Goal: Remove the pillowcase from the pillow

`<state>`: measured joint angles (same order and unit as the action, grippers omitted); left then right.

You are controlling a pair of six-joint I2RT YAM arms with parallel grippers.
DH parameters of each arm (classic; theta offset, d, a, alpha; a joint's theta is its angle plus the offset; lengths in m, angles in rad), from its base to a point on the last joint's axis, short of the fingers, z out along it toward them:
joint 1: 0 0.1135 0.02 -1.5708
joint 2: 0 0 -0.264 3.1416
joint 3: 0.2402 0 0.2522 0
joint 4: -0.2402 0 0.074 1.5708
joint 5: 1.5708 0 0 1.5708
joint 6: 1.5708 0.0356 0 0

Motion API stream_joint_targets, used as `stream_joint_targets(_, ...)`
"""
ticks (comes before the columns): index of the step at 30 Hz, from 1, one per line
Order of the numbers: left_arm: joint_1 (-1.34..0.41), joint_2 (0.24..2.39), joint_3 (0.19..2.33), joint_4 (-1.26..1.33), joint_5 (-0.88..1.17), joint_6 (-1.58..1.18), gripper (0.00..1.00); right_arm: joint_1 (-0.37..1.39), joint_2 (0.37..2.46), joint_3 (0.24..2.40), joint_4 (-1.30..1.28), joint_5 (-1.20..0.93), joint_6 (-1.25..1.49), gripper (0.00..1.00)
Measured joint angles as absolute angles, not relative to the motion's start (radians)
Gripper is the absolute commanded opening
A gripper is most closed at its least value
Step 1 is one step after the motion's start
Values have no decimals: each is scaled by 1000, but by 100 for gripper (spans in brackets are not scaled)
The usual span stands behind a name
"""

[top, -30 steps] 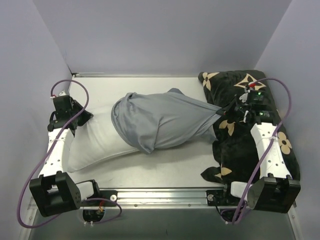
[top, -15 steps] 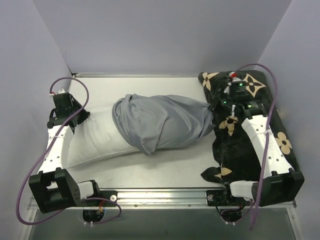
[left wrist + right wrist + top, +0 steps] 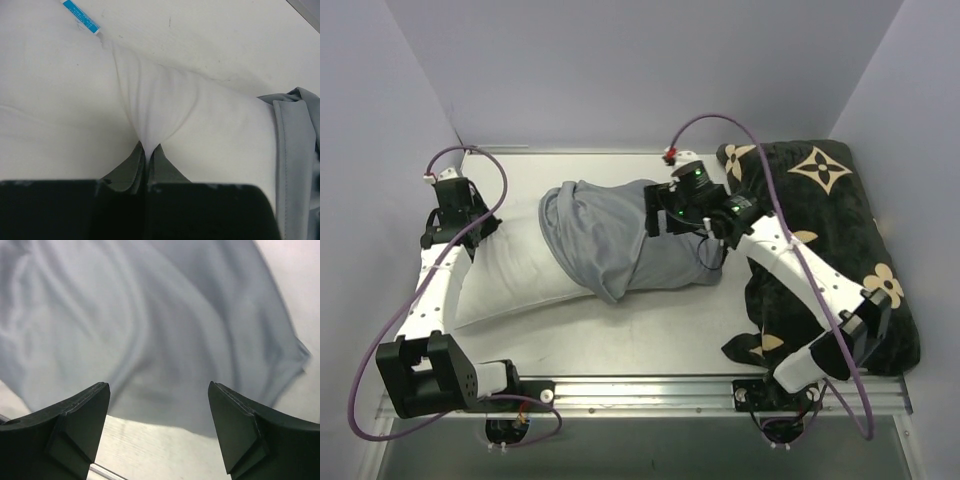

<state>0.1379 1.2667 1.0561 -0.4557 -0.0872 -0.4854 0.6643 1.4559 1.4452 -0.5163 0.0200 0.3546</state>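
A white pillow [image 3: 505,280] lies across the table, its left half bare. The blue-grey pillowcase [image 3: 605,245] covers its right half in bunched folds. At the pillow's left end, my left gripper [image 3: 457,218] is shut on a pinch of white pillow cloth [image 3: 148,120]; the left wrist view shows the left gripper [image 3: 147,150] closed tight and the pillowcase edge [image 3: 295,135] at the right. My right gripper [image 3: 654,222] hovers over the middle of the pillowcase. In the right wrist view the right gripper [image 3: 157,390] stands wide open and empty above the pillowcase [image 3: 150,315].
A black cushion [image 3: 825,250] with tan flower and star motifs fills the right side of the table, and the right arm reaches over it. A small blue tag [image 3: 80,15] sits on the pillow. Walls close in the back and both sides. A metal rail [image 3: 640,385] runs along the near edge.
My right gripper let go of the pillowcase's stretched right end, opened, and swung left from over the black cushion to above the pillowcase. The cloth slumped back. The left gripper kept its pinch.
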Motion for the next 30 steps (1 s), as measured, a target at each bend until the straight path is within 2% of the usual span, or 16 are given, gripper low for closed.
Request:
stream_joint_targets(3, 126, 1271, 1058, -455, -99, -484, 0, 741, 1581, 1562, -478, 31, 355, 78)
stream_joint_targets(4, 125, 1271, 1058, -455, -101, -484, 0, 756, 1620, 1589, -471, 35, 358, 74)
stream_joint_targets(5, 125, 1271, 1058, -455, -102, -484, 0, 768, 1663, 1621, -473, 44, 363, 65)
stream_joint_targets(6, 125, 1271, 1058, -455, -102, -484, 0, 773, 1696, 1643, -476, 53, 366, 60)
stream_joint_targets(10, 125, 1271, 1058, -455, -102, -481, 0, 771, 1777, 1670, -507, 115, 391, 51)
stream_joint_targets(11, 125, 1271, 1058, -455, -102, -481, 0, 768, 1781, 1669, -517, 125, 395, 36)
stream_joint_targets(12, 123, 1271, 1058, -455, -101, -481, 0, 766, 1781, 1668, -526, 129, 395, 28)
stream_joint_targets(13, 121, 1271, 1058, -455, -102, -480, 0, 762, 1776, 1668, -530, 134, 401, 15)
stream_joint_targets(16, 120, 1271, 1058, -454, -102, -480, 0, 746, 1771, 1671, -532, 132, 409, 0)
stream_joint_targets(22, 121, 1270, 1058, -455, -97, -480, 0, 650, 1756, 1648, -527, 94, 418, 0)
stream_joint_targets(30, 123, 1257, 1059, -474, 36, -505, 0, 281, 1645, 1561, -541, -19, 443, 0)
